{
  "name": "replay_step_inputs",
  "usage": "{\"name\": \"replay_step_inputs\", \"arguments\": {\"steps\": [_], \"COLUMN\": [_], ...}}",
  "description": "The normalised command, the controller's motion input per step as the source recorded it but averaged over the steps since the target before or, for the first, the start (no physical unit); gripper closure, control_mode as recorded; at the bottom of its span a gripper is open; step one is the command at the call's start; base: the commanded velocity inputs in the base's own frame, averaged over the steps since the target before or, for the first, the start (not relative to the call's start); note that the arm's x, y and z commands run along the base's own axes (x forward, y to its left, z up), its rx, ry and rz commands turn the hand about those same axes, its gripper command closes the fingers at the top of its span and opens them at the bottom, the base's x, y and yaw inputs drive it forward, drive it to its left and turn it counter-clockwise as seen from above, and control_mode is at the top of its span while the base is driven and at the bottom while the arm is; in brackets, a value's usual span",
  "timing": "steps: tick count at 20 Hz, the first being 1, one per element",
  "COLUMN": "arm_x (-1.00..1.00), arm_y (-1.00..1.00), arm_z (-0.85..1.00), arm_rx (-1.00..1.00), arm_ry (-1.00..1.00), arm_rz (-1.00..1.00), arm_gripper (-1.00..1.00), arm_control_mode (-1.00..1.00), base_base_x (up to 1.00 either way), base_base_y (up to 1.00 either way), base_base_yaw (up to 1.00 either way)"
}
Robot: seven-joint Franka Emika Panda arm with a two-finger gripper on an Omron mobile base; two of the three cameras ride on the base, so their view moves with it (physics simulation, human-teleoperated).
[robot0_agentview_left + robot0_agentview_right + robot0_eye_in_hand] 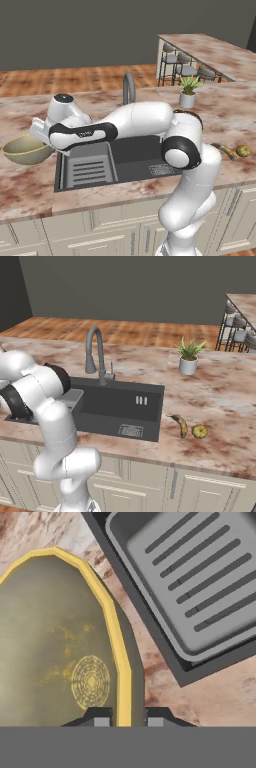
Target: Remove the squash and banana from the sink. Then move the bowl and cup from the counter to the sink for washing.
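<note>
The olive-yellow bowl (26,149) (55,642) sits over the counter just left of the sink (137,150) (120,398). My gripper (128,718) (44,141) is shut on the bowl's pale rim, one fingertip inside and one outside. The grey ribbed tray (200,577) (90,167) lies in the sink's left part, close beside the bowl. The banana (223,150) (181,425) and the round squash (243,150) (199,431) lie side by side on the counter right of the sink. The cup is out of view.
A gooseneck faucet (129,87) (95,351) stands behind the basin. A white pot with a green plant (187,97) (188,363) stands on the counter at the back right. Bar stools (180,62) stand by a far counter.
</note>
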Motion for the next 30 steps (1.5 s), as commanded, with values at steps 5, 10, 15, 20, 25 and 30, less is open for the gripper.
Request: {"name": "replay_step_inputs", "arguments": {"steps": [5, 10, 15, 20, 25, 30], "arm_x": [-0.18, -0.08, -0.06, -0.08, -0.09, -0.19], "arm_y": [-0.38, -0.41, -0.43, -0.43, -0.43, -0.42], "arm_z": [0.16, 0.09, 0.11, 0.13, 0.10, 0.05], "arm_rx": [0.03, 0.00, 0.00, 0.00, 0.00, 0.00], "arm_ry": [0.00, 0.05, 0.08, 0.06, 0.04, 0.00], "arm_rz": [0.00, 0.00, 0.00, 0.00, 0.00, 0.00], "arm_gripper": [1.00, 1.00, 1.00, 1.00, 1.00, 1.00], "arm_control_mode": [-1.00, -1.00, -1.00, -1.00, -1.00, -1.00], "base_base_x": [0.00, 0.00, 0.00, 0.00, 0.00, 0.00], "base_base_y": [0.00, 0.00, 0.00, 0.00, 0.00, 0.00], "base_base_yaw": [0.00, 0.00, 0.00, 0.00, 0.00, 0.00]}}
